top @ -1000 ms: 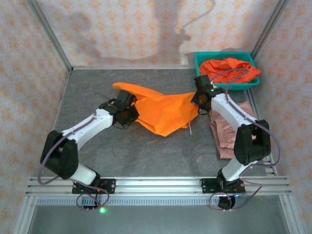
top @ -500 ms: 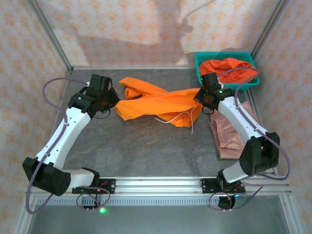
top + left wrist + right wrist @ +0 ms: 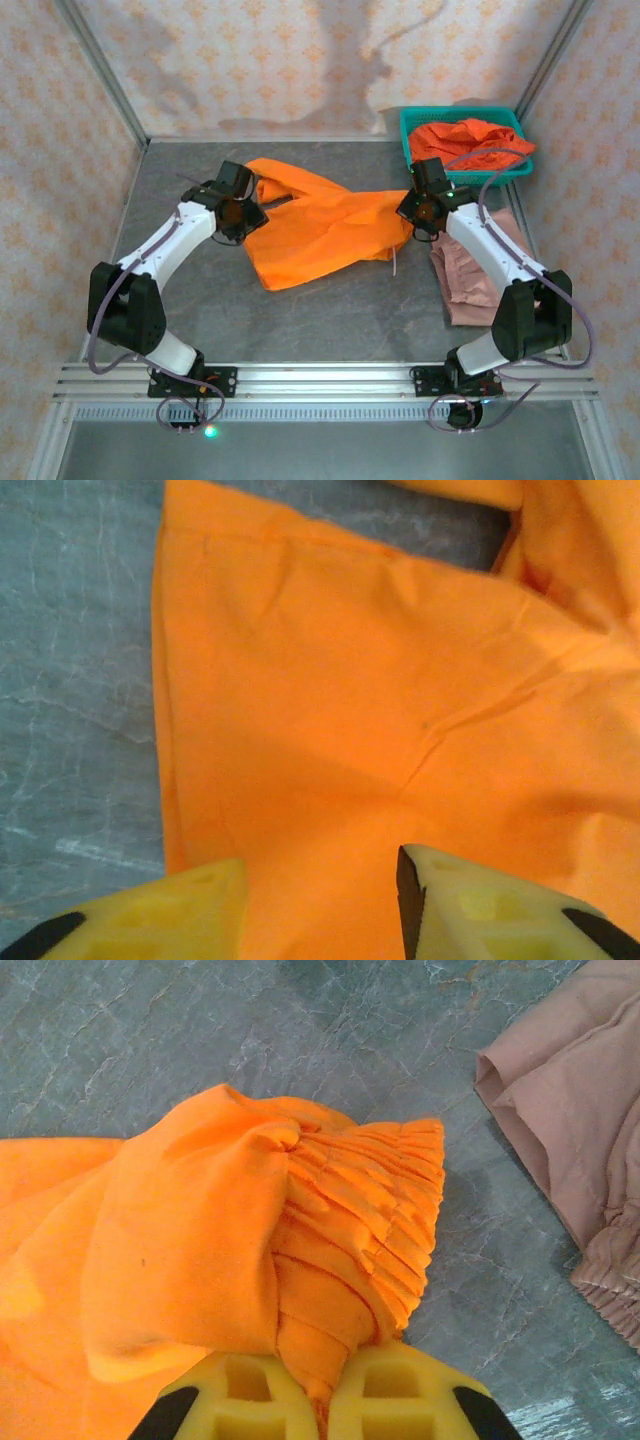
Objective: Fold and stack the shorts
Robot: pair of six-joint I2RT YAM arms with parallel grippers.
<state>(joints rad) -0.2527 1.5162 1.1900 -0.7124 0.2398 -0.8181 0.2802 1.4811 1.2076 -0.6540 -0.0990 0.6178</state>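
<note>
Top external view: one pair of orange shorts point(image 3: 320, 232) lies spread and rumpled across the middle of the grey desk point(image 3: 300, 320), stretched between the two arms. A second pair, the pink shorts point(image 3: 470, 265), lies flat near the right edge, partly under the right arm point(image 3: 490, 255). At the far right corner stands one teal basket point(image 3: 412, 125) holding a heap of more orange cloth point(image 3: 470, 140); how many pairs are in that heap cannot be told. A pale drawstring point(image 3: 393, 262) trails from the near right edge of the spread pair.

The left arm point(image 3: 170, 245) reaches to the left end of the orange shorts. In the left wrist view its two yellow fingers point(image 3: 480, 910) stand apart with a clear gap, so the left jaws are spread, with flat orange cloth under them and bare desk to the left.

In the right wrist view the two yellow fingers point(image 3: 250, 1395) are pressed together on the gathered, pleated waistband of the orange shorts, so the right jaws are pinching that pair at its right end. The pink shorts lie just beyond, apart from the orange.
</note>
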